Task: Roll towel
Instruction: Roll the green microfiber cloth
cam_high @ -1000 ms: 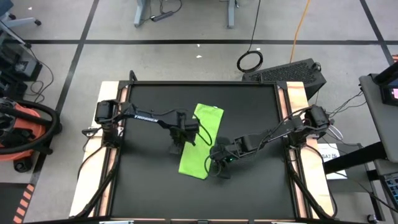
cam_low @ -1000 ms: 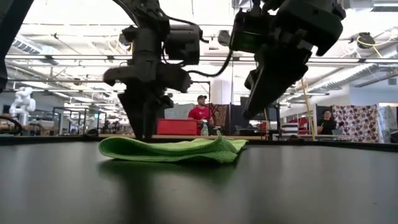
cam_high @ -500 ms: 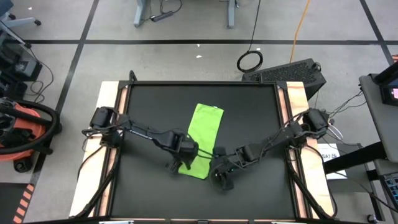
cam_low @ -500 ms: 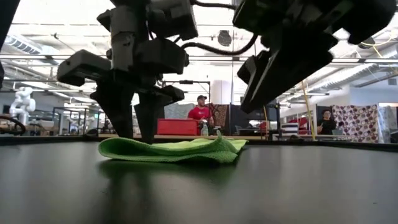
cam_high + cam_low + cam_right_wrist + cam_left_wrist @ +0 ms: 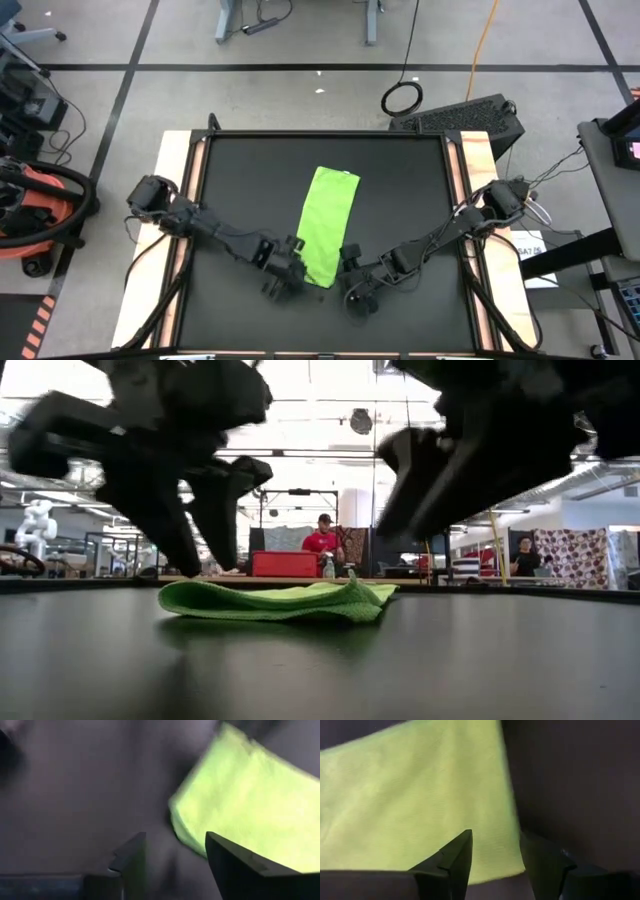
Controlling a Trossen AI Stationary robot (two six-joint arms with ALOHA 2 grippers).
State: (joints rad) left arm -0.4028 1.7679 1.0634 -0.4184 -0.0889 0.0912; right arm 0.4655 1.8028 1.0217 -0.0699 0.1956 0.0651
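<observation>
The lime-green towel (image 5: 328, 225) lies flat on the black table as a long strip running from the far side toward the near edge; the low view shows the towel (image 5: 275, 602) low and slightly rumpled. My left gripper (image 5: 296, 272) hovers open over its near left corner, and the towel (image 5: 415, 800) fills that wrist view past the left gripper (image 5: 495, 855). My right gripper (image 5: 346, 266) hovers open just off the near right corner; the towel (image 5: 250, 815) lies beyond the right gripper (image 5: 175, 850). Both are tilted down toward the cloth.
Bare black tabletop (image 5: 240, 170) surrounds the towel on all sides. Wooden rails (image 5: 175, 150) run along the table's left and right edges. People (image 5: 322, 538) show far behind the table in the low view.
Both grippers have moved toward the table's near edge. My left gripper has gone from beside the towel's middle to its near left corner, turning as it went. My right gripper has shifted a little to the near right corner. The towel has stayed where it was.
</observation>
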